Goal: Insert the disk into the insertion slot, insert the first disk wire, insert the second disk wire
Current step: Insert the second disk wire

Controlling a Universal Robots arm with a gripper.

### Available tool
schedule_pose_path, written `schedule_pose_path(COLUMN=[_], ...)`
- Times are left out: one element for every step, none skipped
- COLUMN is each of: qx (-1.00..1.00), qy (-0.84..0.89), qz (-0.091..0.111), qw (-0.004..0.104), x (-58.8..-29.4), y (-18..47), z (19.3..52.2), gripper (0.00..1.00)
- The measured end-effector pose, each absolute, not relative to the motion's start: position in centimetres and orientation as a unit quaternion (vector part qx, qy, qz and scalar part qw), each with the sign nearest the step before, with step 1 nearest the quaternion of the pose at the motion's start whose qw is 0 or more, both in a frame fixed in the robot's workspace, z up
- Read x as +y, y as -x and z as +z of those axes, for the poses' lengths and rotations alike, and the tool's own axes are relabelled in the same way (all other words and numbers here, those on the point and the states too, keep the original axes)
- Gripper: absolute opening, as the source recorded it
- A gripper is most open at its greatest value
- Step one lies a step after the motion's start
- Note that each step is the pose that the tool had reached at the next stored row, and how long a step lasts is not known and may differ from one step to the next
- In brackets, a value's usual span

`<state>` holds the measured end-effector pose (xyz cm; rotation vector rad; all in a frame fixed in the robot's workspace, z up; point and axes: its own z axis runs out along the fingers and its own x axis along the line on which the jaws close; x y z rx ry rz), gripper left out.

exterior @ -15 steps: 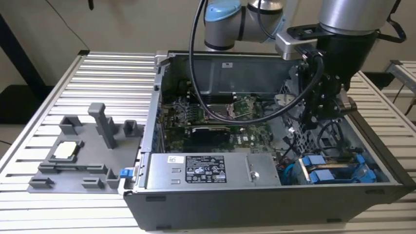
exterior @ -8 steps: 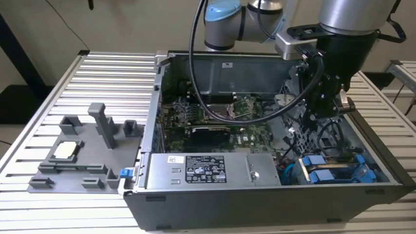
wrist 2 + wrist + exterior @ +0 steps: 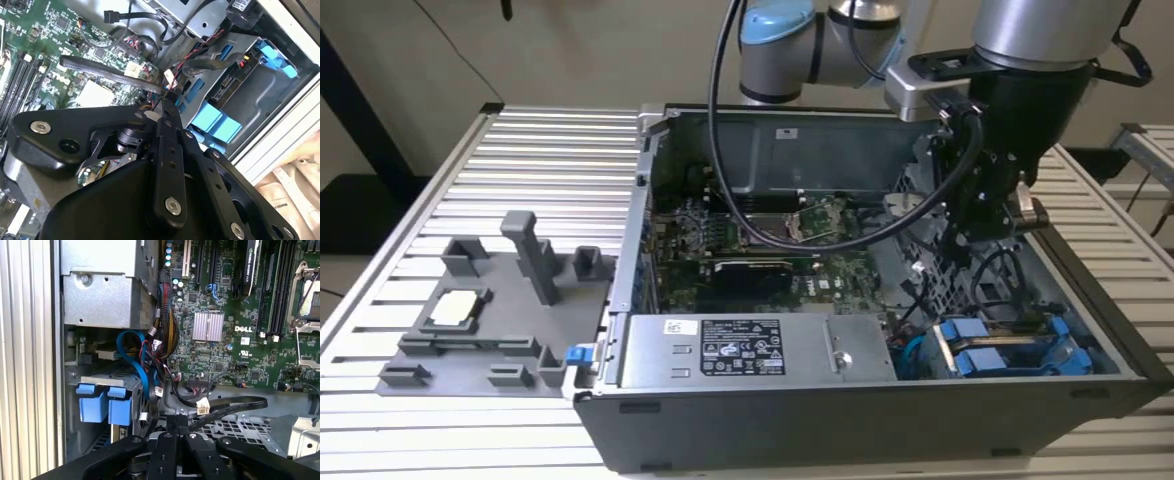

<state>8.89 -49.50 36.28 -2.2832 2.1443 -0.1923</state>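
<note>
The disk (image 3: 235,75), in its bright blue frame (image 3: 93,402), sits in the grey insertion slot (image 3: 265,102) at the case's corner on the exterior view's right (image 3: 981,360). Another blue pull tab (image 3: 120,407) lies right beside it. My gripper (image 3: 166,97) hangs inside the case above the perforated metal, a short way from the drive bay. Its black fingers (image 3: 172,432) are pressed together on the end of a flat black disk wire (image 3: 240,402). That wire loops out over the perforated metal. A red-and-black wire with a white plug (image 3: 169,75) hangs close to the fingertips.
The open computer case (image 3: 854,425) lies on a slatted metal table. Inside are the green motherboard (image 3: 761,265), the power supply box (image 3: 747,350) and a blue cable (image 3: 140,365). A grey fixture block (image 3: 494,300) stands at the exterior view's left.
</note>
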Motion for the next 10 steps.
schedule_pose_path(qx=[0.683,0.683,0.683,0.683,0.683,0.683,0.683,0.683,0.683,0.683], qy=[0.728,0.728,0.728,0.728,0.728,0.728,0.728,0.728,0.728,0.728], qz=[-0.061,-0.061,-0.061,-0.061,-0.061,-0.061,-0.061,-0.061,-0.063,-0.067], qw=[0.002,0.002,0.002,0.002,0.002,0.002,0.002,0.002,0.0,-0.005], x=[-49.49,-49.48,-49.47,-49.47,-49.47,-49.47,-49.47,-49.46,-49.36,-49.17], y=[-8.89,-8.89,-8.89,-8.89,-8.89,-8.89,-8.89,-8.89,-8.89,-8.88], z=[36.28,36.29,36.28,36.28,36.28,36.29,36.28,36.28,36.29,36.29], gripper=[0.11,0.11,0.11,0.11,0.11,0.13,0.13,0.2,0.2,0.2])
